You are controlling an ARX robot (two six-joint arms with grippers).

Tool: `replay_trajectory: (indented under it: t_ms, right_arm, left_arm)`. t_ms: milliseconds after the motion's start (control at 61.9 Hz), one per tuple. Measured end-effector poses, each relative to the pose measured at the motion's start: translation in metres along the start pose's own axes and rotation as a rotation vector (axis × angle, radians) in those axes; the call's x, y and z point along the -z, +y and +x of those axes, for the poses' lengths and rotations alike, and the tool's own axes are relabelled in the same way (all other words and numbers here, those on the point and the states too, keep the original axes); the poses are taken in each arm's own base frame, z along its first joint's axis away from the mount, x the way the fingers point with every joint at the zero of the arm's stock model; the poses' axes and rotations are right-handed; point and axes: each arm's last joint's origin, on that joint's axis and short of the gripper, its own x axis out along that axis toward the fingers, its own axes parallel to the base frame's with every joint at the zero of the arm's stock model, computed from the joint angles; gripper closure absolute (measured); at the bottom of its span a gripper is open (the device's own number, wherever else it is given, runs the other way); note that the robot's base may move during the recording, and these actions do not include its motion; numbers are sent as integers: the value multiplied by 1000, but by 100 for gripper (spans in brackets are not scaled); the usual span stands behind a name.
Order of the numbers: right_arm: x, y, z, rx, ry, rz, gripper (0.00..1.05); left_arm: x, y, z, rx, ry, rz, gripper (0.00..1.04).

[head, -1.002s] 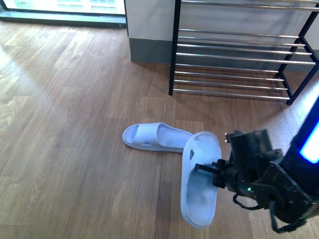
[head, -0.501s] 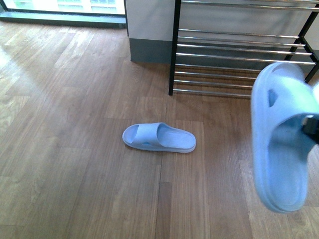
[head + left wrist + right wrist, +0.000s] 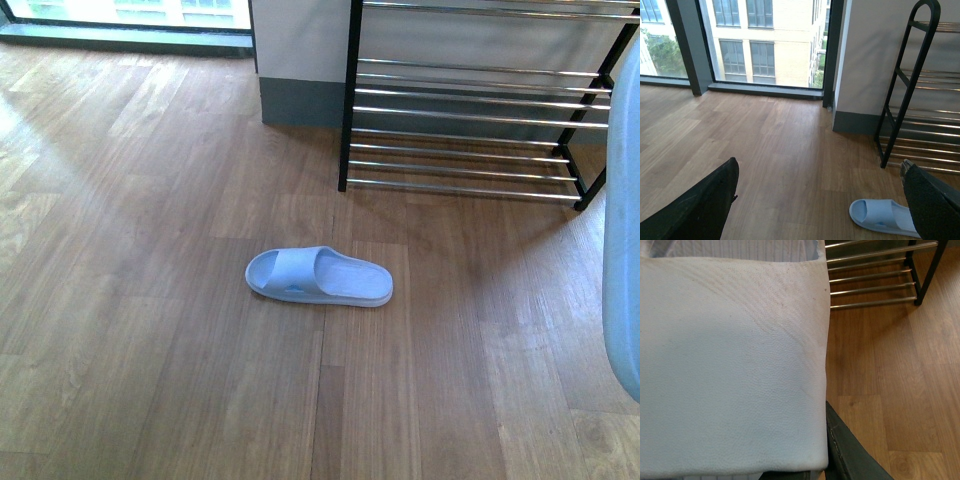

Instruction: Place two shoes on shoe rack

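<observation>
Hanging in front of the rack's (image 3: pixel 480 110) right end, the held slide (image 3: pixel 730 365) fills the right wrist view. The right gripper (image 3: pixel 840 452) is clamped on it, one finger showing under its edge, and the bars lie just ahead. The floor slide (image 3: pixel 320 277) rests before the rack's left post, long axis parallel to the bars, probably nearer the left gripper (image 3: pixel 818 167), which gapes wide and empty. Wood floor (image 3: pixel 150 300); window (image 3: pixel 750 40) left of the rack.
</observation>
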Motion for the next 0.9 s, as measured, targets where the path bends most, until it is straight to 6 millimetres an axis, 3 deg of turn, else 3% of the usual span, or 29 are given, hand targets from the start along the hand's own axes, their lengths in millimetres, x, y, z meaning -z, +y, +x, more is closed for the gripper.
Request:
replay_trajectory:
  t_ms: [905]
  right_arm:
    - [1, 0, 0, -2, 3, 0, 103]
  left_arm:
    - [0, 0, 0, -3, 0, 0, 9]
